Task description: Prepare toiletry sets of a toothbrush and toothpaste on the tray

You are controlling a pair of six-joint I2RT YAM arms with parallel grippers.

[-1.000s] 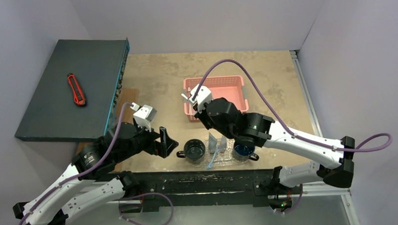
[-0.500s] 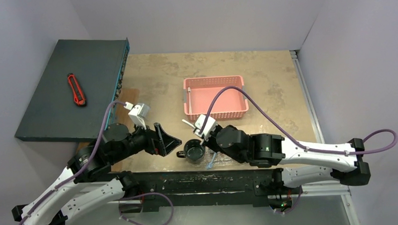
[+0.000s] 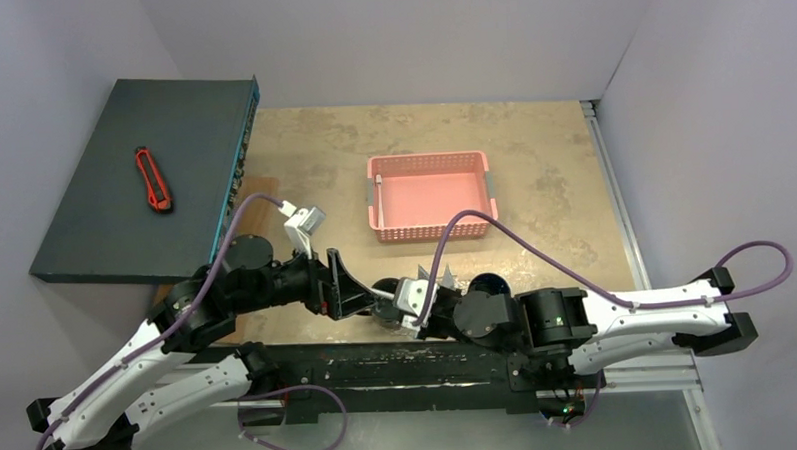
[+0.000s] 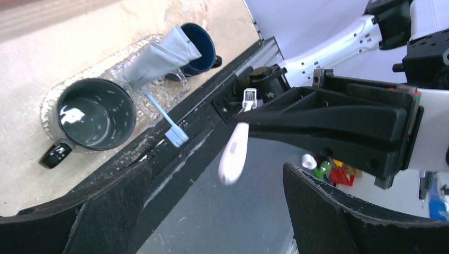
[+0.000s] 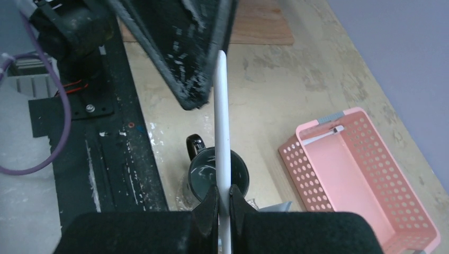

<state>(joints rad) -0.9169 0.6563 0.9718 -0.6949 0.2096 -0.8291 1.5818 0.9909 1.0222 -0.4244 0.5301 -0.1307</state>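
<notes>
Roughly halfway, by the look of it. Both mugs sit on the tray [image 4: 138, 43] at the counter's near edge. Tubes stand between the mugs, a pale-blue toothbrush [image 4: 161, 111] lies loose across the rim, and the green mug [image 4: 95, 114] is empty. The right tool [image 5: 223, 198] pinches a white toothbrush [image 5: 222, 132] near that mug, while the left tool [image 4: 216, 182] gapes wide, holding nothing. One slim piece [image 3: 379, 198] waits in the pink basket [image 3: 435, 227].

A pink basket [image 3: 444, 198] sits near the middle of the bench [image 3: 322, 148], and a red box cutter [image 3: 153, 180] lies on a dark slab [image 3: 94, 226] overhanging its left edge.
</notes>
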